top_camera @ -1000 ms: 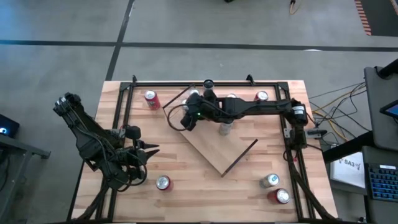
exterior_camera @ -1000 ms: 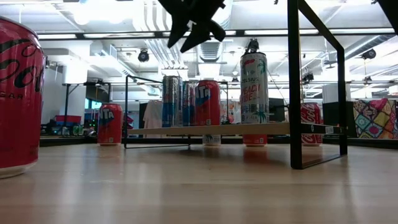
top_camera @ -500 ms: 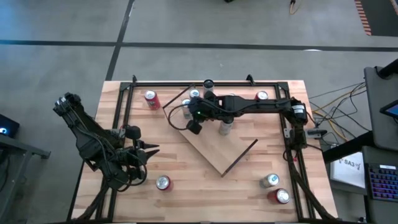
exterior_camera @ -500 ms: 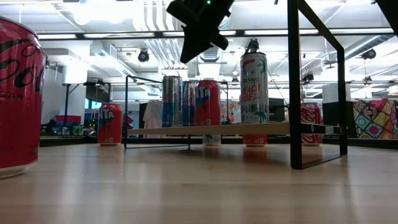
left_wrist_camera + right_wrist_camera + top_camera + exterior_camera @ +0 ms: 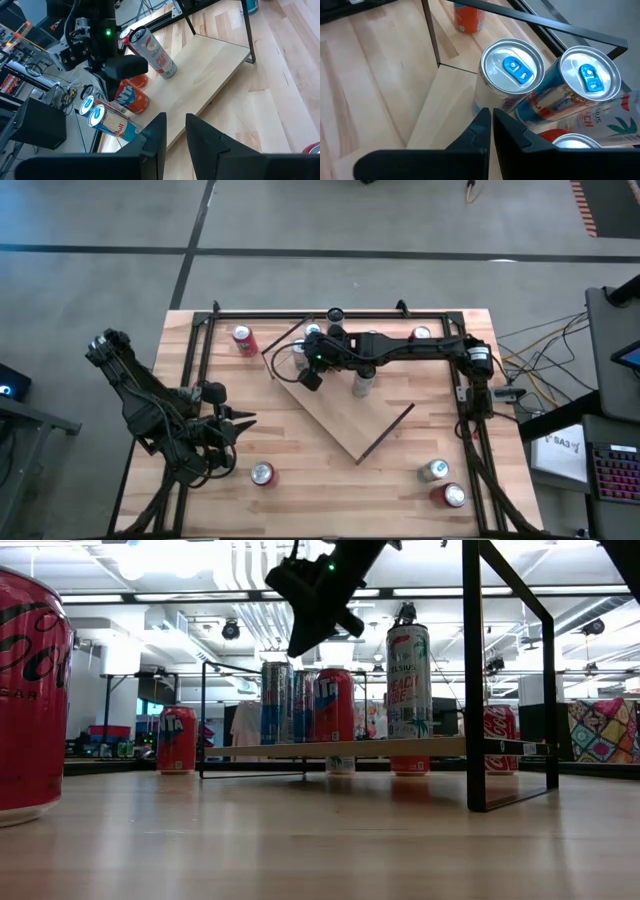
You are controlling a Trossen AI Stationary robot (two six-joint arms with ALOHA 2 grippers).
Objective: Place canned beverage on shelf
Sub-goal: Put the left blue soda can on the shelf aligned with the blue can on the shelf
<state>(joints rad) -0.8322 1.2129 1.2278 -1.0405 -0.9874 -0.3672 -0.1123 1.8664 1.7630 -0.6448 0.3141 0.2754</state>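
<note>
Orange can (image 5: 566, 140) under right hand (image 5: 490, 120) — mostly hidden.

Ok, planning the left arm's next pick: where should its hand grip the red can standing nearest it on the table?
Probably take the red can around its round side wall, mid-height, the left hand coming in level from its own side: it stands upright, nothing crowding it.

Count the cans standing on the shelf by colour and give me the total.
Blue and silver cans: 2
Orange-red can: 1
Tall white can: 1
Total on the shelf: 4
</note>
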